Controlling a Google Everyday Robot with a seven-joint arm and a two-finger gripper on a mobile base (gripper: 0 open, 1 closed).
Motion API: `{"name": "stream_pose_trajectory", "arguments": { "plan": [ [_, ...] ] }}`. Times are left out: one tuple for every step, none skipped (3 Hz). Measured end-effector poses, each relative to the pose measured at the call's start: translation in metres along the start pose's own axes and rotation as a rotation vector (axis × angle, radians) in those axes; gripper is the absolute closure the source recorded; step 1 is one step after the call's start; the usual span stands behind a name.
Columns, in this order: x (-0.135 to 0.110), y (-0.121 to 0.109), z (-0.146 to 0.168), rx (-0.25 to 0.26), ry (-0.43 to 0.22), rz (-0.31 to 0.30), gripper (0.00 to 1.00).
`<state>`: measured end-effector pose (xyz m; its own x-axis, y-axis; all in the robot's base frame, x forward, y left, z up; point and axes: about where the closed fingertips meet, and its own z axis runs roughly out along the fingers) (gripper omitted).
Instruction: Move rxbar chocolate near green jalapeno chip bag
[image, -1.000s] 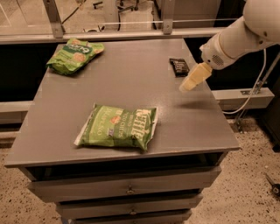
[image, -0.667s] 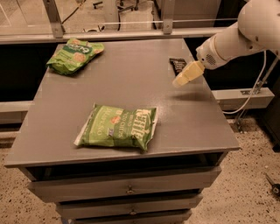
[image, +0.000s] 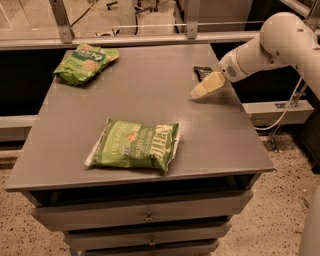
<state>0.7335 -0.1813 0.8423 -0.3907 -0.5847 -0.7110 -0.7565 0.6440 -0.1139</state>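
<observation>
While tapered cream end effector (image: 199, 91) hovers by flat black rxbar chocolate (image: 202, 73), grip empty, whether open or closed unclear

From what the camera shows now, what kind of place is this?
Probably a robot test lab: a grey drawer cabinet serving as a table, a metal rail behind it, and a speckled floor. The gripper hovers over the cabinet's far right part, beside the rxbar chocolate.

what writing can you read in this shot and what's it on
"Kettle": on the green jalapeno chip bag; its smaller print is blurred.
Unreadable: lettering on the small green snack bag, back left.
Unreadable: lettering on the chocolate bar, back right, partly behind the gripper.
</observation>
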Motion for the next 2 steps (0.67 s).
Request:
{"name": "stream_pose_trajectory", "arguments": {
  "plan": [
    [0.0091,-0.0092,0.011,0.01,0.008,0.025,0.15],
    [0.0076,-0.0108,0.0167,0.001,-0.012,0.03,0.38]
  ]
}}
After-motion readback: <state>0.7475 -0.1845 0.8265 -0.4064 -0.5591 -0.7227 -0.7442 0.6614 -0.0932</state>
